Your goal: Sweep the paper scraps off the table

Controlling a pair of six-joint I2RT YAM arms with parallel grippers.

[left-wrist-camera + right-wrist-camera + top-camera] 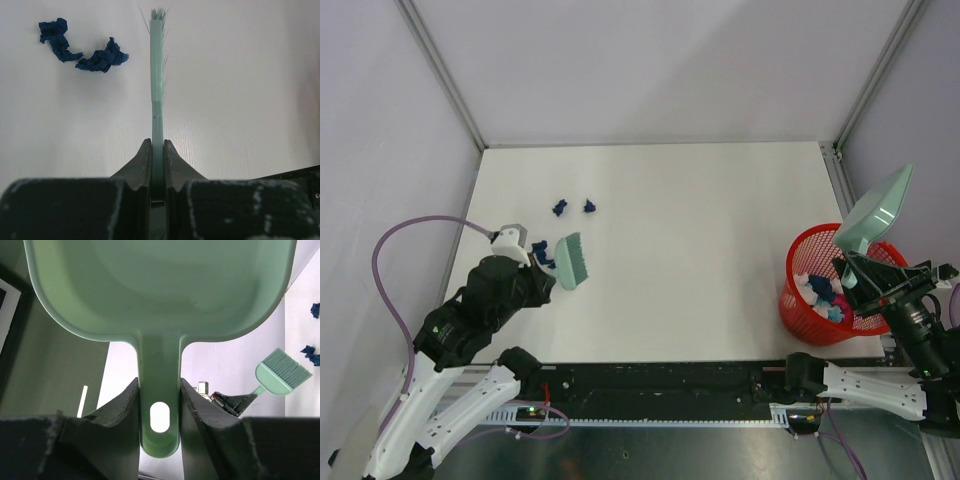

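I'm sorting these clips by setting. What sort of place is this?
Likely a robot test cell in a lab, not a home: a white table with metal-framed edges, plain walls boxing it in, and a left arm and right arm bolted at its near edge.

Overhead faces table (720, 250); close wrist views share brush (157, 65)
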